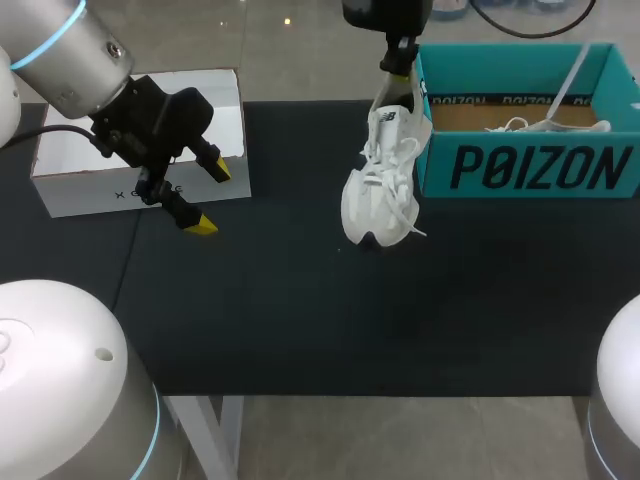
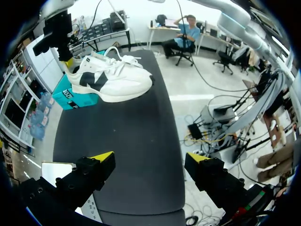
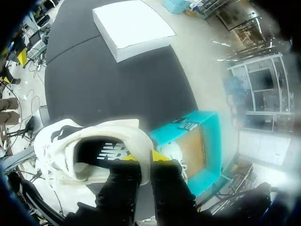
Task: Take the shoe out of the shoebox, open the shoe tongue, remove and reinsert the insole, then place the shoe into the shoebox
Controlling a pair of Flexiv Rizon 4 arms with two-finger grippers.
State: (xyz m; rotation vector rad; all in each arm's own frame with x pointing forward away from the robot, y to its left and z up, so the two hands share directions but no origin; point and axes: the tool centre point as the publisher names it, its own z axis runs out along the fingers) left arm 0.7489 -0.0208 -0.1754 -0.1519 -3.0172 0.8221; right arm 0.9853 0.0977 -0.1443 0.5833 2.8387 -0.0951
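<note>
Right hand [image 1: 398, 68] clamped on white shoe [image 1: 380, 185] heel, toe down, beside teal shoebox [image 1: 530, 170], upper right; left hand [image 1: 212, 197] fingers apart, upper left.

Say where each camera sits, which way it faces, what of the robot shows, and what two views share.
Head view: above and behind, looking down on the table; both arms show, left claw open, right claw holding the shoe.
Left wrist view: on the left wrist, facing across the table at the shoe; its own open claw shows.
Right wrist view: on the right wrist, looking down at shoe and teal shoebox; its own claw shows.
Both wrist views show the shoe and shoebox.
</note>
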